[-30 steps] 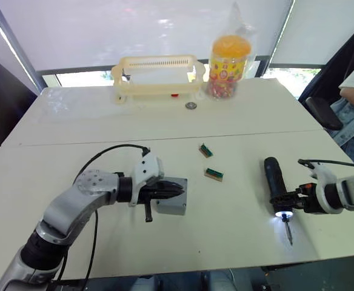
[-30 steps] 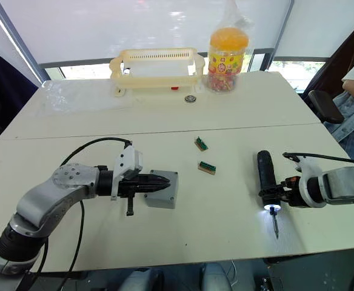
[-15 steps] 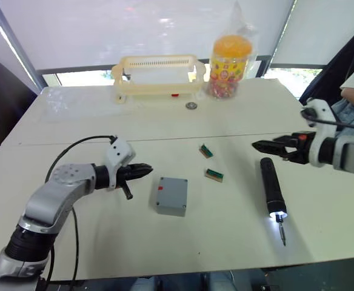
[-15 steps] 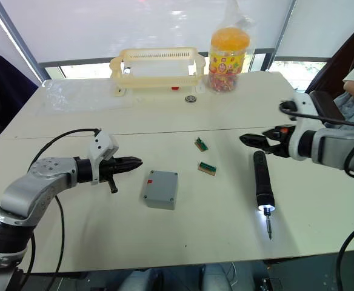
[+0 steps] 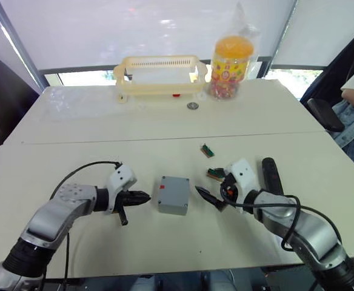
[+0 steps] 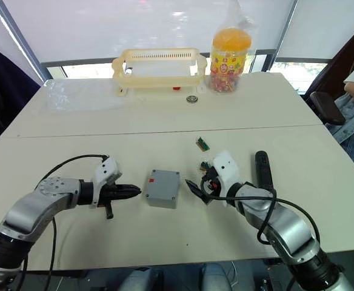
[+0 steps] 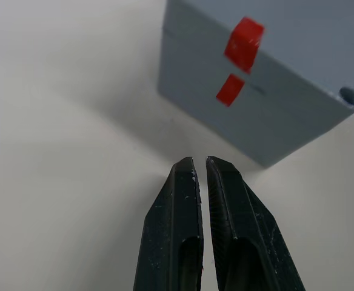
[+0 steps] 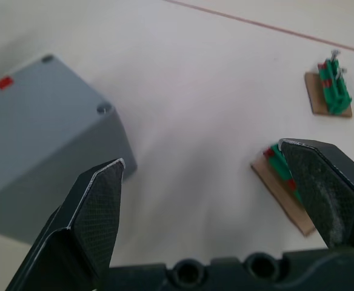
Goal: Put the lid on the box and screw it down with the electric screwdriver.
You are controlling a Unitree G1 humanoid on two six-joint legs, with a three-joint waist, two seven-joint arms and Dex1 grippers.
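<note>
While both arms lie low over the near half of the table [image 5: 56, 145], the box [image 5: 173, 195] sits between them with the lid [image 7: 298, 36] already seated on top (a red mark shows on the box's wall and another on the lid's edge just above it). Just to the box's left, the left gripper [image 5: 142, 196] points at its red-marked side, fingers pressed together with only a hairline slit between them, tips near the box but not touching it. Just to the box's right, the right gripper [image 5: 208, 197] has its fingers [image 8: 95, 209] spread wide and holds nothing; it points at the box's right side, apart from it. Right of that gripper, further from the box, the electric screwdriver [image 5: 269, 173] lies flat on the table, partly hidden behind the right arm. Slightly beyond the box and to its right, two small green parts on brown card rest on the table, one [image 5: 213, 173] close beside the right wrist and the other [image 5: 207, 150] a little further back. Well beyond the box, at the table's far edge, stand a cream basket [image 5: 160, 76] and a jar with an orange lid [image 5: 230, 59], with a small round metal piece [image 5: 192, 106] in front of them.
</note>
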